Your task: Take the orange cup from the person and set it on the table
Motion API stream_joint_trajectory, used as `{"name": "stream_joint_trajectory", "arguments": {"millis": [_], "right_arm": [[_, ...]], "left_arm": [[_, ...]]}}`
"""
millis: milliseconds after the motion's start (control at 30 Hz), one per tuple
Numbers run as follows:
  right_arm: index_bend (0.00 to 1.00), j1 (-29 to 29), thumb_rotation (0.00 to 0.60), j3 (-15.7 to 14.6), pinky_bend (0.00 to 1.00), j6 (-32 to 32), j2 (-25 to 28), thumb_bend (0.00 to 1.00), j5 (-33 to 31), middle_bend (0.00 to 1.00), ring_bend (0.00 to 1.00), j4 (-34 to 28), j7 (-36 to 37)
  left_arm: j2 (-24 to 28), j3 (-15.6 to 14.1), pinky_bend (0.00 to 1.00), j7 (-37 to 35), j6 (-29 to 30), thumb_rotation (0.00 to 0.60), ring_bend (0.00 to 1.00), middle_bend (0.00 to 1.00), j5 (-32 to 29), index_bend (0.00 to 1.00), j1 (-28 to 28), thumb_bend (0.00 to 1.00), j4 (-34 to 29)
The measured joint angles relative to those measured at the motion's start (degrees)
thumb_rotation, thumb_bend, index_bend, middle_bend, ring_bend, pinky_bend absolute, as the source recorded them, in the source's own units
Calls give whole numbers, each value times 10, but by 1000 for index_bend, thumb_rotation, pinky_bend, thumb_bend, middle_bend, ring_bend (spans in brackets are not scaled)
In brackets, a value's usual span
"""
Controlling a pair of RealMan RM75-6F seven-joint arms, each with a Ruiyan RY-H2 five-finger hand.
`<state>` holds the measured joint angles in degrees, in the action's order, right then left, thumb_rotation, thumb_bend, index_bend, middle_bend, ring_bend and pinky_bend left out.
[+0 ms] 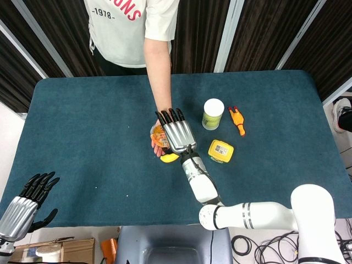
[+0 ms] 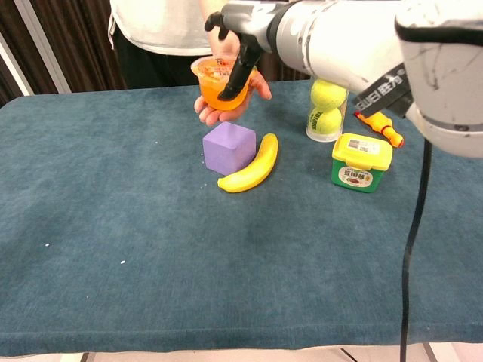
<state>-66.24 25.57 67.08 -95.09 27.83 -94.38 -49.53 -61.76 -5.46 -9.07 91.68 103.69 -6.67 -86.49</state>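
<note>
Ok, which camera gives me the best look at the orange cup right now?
The chest view. There the orange cup shows side-on, resting in the person's palm, with the right hand reaching in from above and a dark finger down its front. In the head view the right hand covers the cup's right edge, leaving most of the cup in sight from above.

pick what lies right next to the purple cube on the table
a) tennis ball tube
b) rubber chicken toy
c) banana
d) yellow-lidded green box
c: in the chest view the banana lies along the side of the purple cube, while the tube, toy and box sit apart further over.
</note>
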Motion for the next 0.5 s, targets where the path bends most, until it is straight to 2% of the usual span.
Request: {"name": "stream_joint_trajectory", "arguments": {"millis": [67, 167, 300, 333, 500], "right_arm": [[155, -3, 600, -1, 0, -2, -3, 146, -4, 180, 0, 5, 5], [157, -10, 600, -6, 0, -2, -9, 146, -17, 184, 0, 14, -2], [209, -14, 600, -12, 29, -2, -17, 146, -19, 238, 58, 25, 1], [236, -14, 600, -13, 56, -1, -18, 146, -16, 258, 80, 26, 5], [525, -12, 600, -20, 372, 7, -24, 146, 16, 441, 324, 34, 23]], "left_arm": [[0, 0, 67, 0, 3, 600, 0, 0, 0, 0, 1, 371, 1], [0, 0, 67, -2, 6, 600, 0, 0, 1, 0, 2, 370, 2], [0, 0, 67, -2, 8, 600, 0, 0, 2, 0, 3, 370, 3], [0, 0, 67, -3, 9, 600, 0, 0, 2, 0, 4, 370, 3], [0, 0, 67, -5, 14, 600, 0, 0, 2, 0, 5, 371, 5]]}}
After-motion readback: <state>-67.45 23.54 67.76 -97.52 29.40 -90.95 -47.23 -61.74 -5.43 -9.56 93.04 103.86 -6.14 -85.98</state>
